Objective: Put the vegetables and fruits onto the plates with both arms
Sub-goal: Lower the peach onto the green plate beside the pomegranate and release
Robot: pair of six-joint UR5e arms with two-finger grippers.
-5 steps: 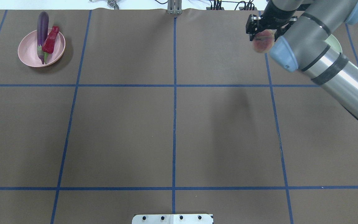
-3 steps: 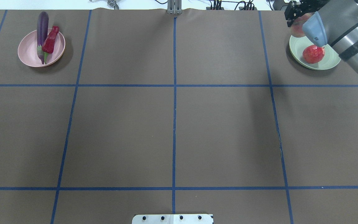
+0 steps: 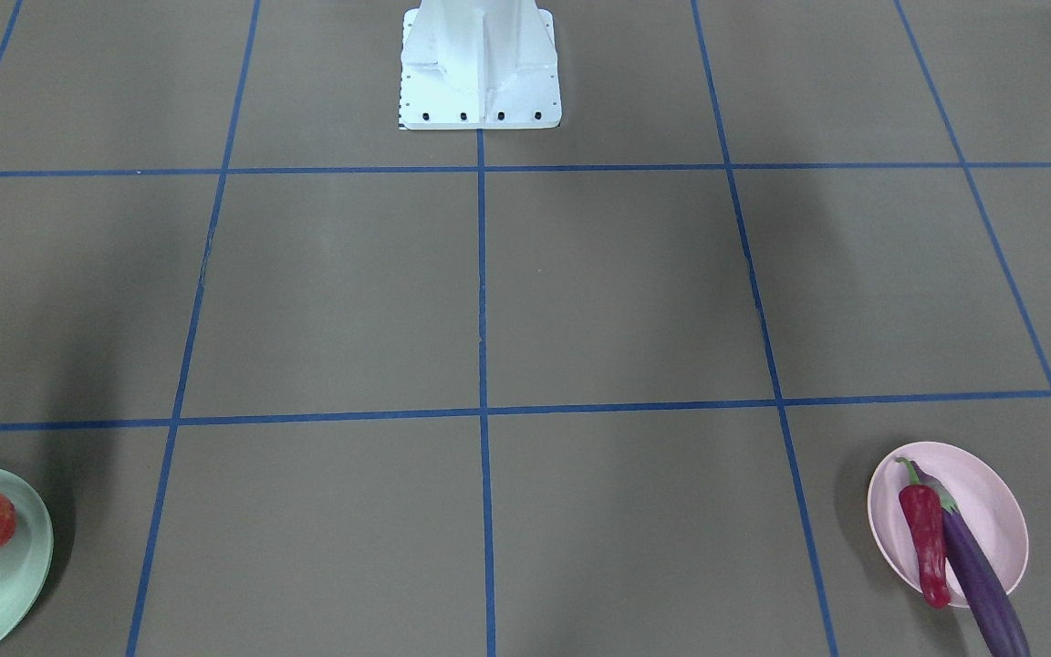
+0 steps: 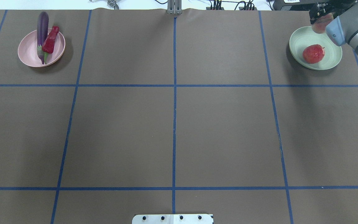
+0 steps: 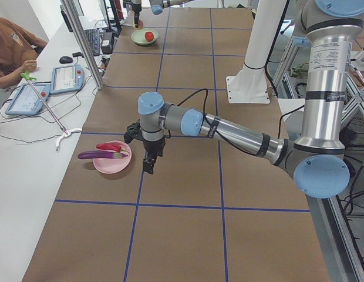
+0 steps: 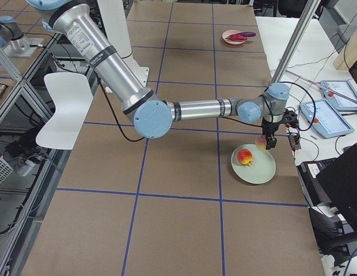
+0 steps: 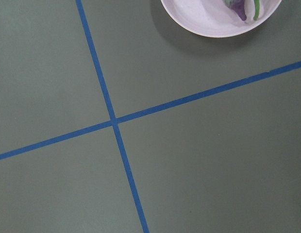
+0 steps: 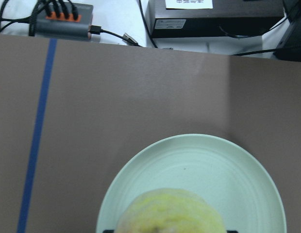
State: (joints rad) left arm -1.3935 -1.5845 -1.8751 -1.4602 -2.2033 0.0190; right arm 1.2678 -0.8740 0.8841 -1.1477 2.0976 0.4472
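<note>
My right gripper (image 4: 319,16) is shut on the yellow-green peach (image 4: 320,25) and holds it above the far rim of the mint green plate (image 4: 297,43). The pomegranate (image 4: 313,53) lies in that plate. The right wrist view shows the peach (image 8: 170,211) over the plate (image 8: 189,160). The pink plate (image 4: 28,53) at the far left holds the eggplant (image 4: 42,28) and the chili pepper (image 4: 50,40). My left gripper (image 5: 149,163) hangs above the table beside the pink plate (image 5: 108,166); it is open.
The white base block (image 4: 172,218) sits at the near table edge. Cables and a black box (image 4: 291,4) lie past the far edge. An operator (image 5: 14,41), tablets and a metal pole (image 5: 82,41) stand along the far side.
My right gripper has carried the peach to the right, from left of the mint plate to over its far rim. The pomegranate has come into view. The pink plate's things have not moved.
</note>
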